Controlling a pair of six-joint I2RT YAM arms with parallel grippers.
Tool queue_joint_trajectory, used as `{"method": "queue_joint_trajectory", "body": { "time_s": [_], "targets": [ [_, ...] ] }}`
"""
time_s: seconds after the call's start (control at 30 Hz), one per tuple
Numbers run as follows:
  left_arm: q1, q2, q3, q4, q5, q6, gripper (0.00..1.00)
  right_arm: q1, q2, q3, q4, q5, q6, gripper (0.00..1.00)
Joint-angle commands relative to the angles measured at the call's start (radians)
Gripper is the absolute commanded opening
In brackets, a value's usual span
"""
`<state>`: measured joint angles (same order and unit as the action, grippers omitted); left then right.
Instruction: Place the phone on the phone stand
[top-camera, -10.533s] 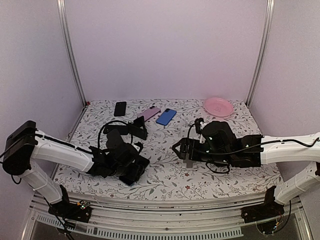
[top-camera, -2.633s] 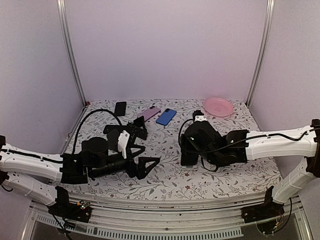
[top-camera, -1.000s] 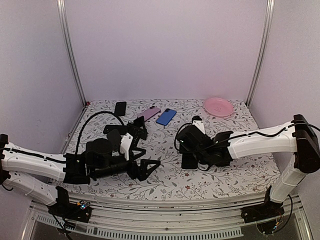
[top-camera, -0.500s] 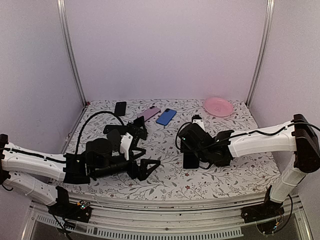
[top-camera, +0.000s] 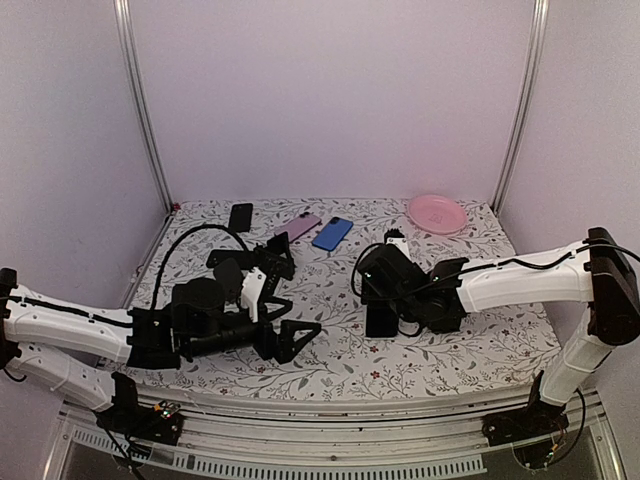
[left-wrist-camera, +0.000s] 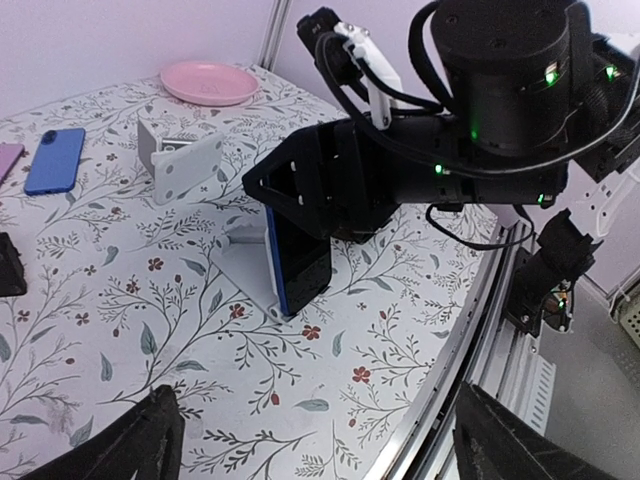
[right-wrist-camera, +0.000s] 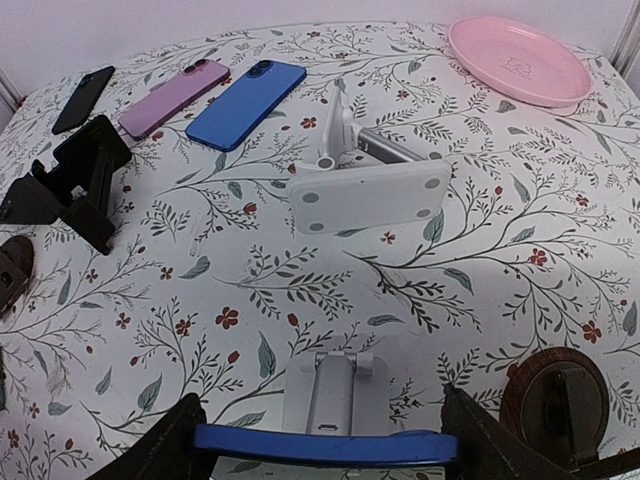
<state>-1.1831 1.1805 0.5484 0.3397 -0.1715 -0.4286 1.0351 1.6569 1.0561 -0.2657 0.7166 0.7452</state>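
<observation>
Both arms have shifted since the earliest view: the left arm, then folded low with its gripper near the front edge, now lies stretched along the table (top-camera: 450, 350), and the right arm's elbow now rises at the right side. Over the last half second nothing visibly moves

At present the right gripper (right-wrist-camera: 320, 445) clasps the phone (left-wrist-camera: 303, 265) by its two long sides, one finger pressed to each side, so the blue edge runs straight across between them in the right wrist view. From the left wrist view the phone leans steeply against the back of the grey phone stand (left-wrist-camera: 245, 262), dark face outward, its lower end down at the stand's front lip; whether it sits fully in the lip cannot be told

The left gripper (top-camera: 290, 318) hangs with its fingers spread wide and nothing between them, facing the stand from the left and well apart from it

Behind the phone stand a white stand (right-wrist-camera: 365, 195) lies tipped on its side, and a black stand (right-wrist-camera: 70, 185) stands further left. Along the back of the table lie a black phone (right-wrist-camera: 84, 98), a purple phone (right-wrist-camera: 178, 97) and a spare blue phone (right-wrist-camera: 245, 105), with a pink plate (top-camera: 437, 213) in the far right corner
</observation>
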Motion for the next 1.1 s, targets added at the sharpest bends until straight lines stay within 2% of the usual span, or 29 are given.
{"method": "queue_joint_trajectory", "body": {
  "time_s": [0.0, 0.77, 1.07],
  "targets": [
    [0.014, 0.014, -0.015, 0.025, 0.005, -0.006, 0.94, 0.001, 0.000, 0.039, -0.016, -0.023, 0.026, 0.54],
    [0.014, 0.020, -0.030, 0.039, 0.014, -0.011, 0.94, 0.010, 0.024, 0.044, -0.001, -0.054, 0.047, 0.54],
    [0.015, 0.013, -0.038, 0.044, 0.015, -0.014, 0.95, 0.014, 0.022, 0.030, -0.018, -0.061, 0.064, 0.62]
  ]
}}
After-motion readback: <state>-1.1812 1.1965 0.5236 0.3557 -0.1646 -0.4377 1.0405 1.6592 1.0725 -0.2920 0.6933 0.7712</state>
